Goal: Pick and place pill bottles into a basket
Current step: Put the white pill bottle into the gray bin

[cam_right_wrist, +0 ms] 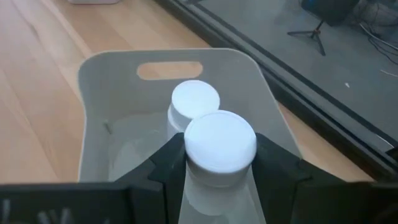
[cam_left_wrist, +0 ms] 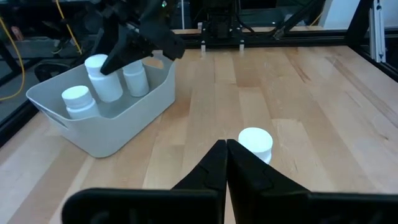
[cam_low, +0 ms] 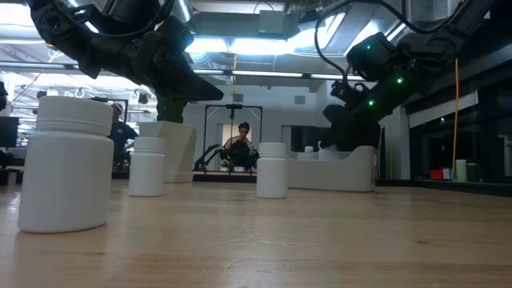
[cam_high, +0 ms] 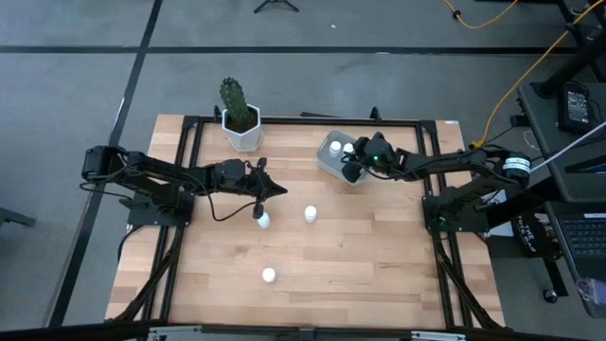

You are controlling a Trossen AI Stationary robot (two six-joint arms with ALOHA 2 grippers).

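From my remote station, nearest me on the light wooden plank surface stands one tiny white cylindrical pill bottle with a white cap, alone and upright. Farther in, a second loose bottle sits right under my left gripper, whose jaws are pressed together and hold nothing; a third loose bottle stands near it toward the middle. Beyond, my right gripper hangs over the shallow pale grey-blue rectangular plastic basket, jaws set narrowly apart and clamped on the sides of a white pill bottle, held tilted inside the basket's walls. Two more bottles rest in the basket: one near its end wall, another just behind the held one. At the far edge stands a white hexagonal pot holding a green cactus, well apart from the basket.
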